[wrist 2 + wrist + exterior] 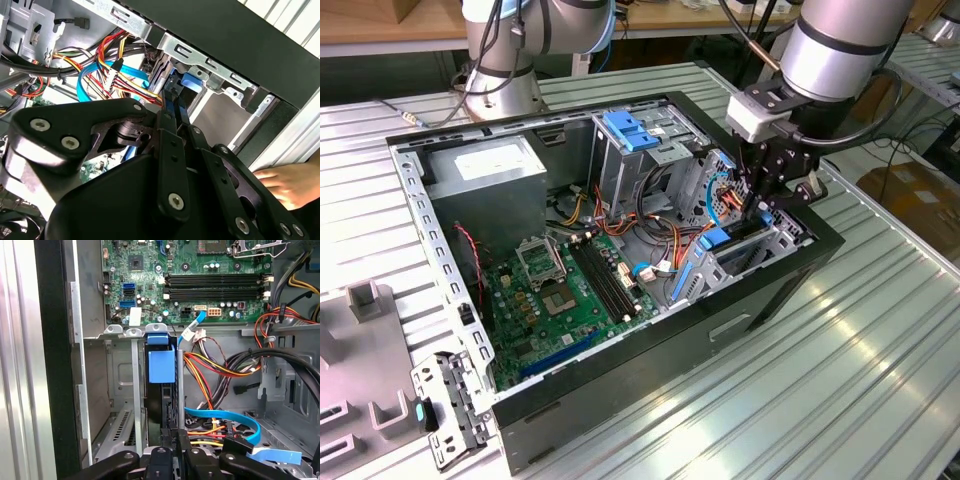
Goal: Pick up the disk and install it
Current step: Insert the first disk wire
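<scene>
Now: disk (161, 390) edge-on in the drive bay (772, 243) of the open PC case (620, 395), gripper (174, 440) on it.
Detail: disk stands upright w/ blue rail (162, 366) showing, beside the motherboard (570, 290); jaws clamped on the disk's near edge. Cables (220, 370) lie just beside the bay. A hand (287, 182) rests outside the case wall.

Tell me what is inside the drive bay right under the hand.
The disk stands on edge in the drive bay, its blue rail showing on top. The hand is on its near edge. The bay's floor and the disk's lower part are covered.
</scene>
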{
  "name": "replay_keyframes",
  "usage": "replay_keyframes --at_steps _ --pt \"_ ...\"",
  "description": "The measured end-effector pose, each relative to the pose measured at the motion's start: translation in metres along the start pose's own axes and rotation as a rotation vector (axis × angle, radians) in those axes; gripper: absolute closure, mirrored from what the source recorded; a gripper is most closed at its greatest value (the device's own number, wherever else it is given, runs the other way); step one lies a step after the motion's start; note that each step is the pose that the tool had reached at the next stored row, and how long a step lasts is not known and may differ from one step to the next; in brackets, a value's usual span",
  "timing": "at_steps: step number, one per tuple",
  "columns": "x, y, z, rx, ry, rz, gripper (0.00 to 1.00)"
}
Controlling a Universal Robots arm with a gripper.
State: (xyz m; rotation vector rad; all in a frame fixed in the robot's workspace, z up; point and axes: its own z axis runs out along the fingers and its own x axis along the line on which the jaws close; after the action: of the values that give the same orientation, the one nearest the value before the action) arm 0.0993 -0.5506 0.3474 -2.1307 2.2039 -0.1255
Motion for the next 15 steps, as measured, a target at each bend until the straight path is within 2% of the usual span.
replay_keyframes --at_steps 15 --pt "0.0013 0.0007 0.001 0.0 0.0 0.001 0.84"
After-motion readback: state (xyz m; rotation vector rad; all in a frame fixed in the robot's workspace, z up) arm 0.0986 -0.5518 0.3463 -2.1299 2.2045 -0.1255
